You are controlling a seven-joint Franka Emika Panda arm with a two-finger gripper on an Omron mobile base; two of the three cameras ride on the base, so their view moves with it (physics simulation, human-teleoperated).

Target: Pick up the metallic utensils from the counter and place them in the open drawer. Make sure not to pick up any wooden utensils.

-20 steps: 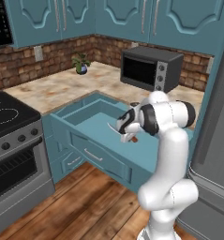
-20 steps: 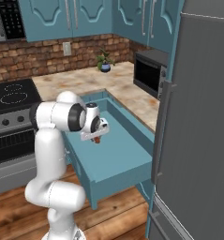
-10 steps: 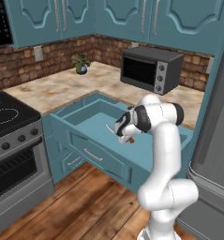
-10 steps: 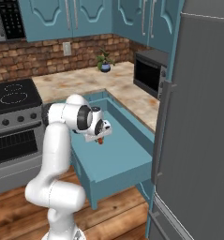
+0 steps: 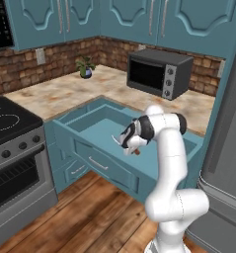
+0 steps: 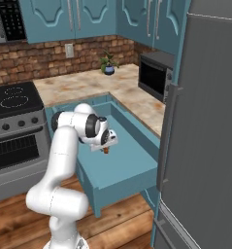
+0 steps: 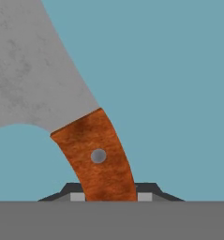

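Since a moment ago, the white arm has pushed its claw (image 5: 131,146) farther out over the wide teal-blue open drawer (image 5: 86,132), toward the drawer's middle. The claw is pinching the short reddish-brown handle of the shiny silver knife with the curved pointed blade (image 7: 43,75). In the hand view the handle sits tight between the two dark fingertips (image 7: 146,194), and the grey blade spreads up over the plain teal drawer floor. In the left base view the blade tip (image 5: 115,140) sticks out to the left of the claw, above the inside of the drawer and not touching it. In the right base view the claw (image 6: 107,144) hangs over about the middle of the drawer.

Behind the drawer lies the beige marbled stone bench (image 5: 60,94). A dark microwave oven (image 5: 159,73) stands on the bench's right part, and a small green plant in a pot (image 5: 85,66) stands near its back edge.
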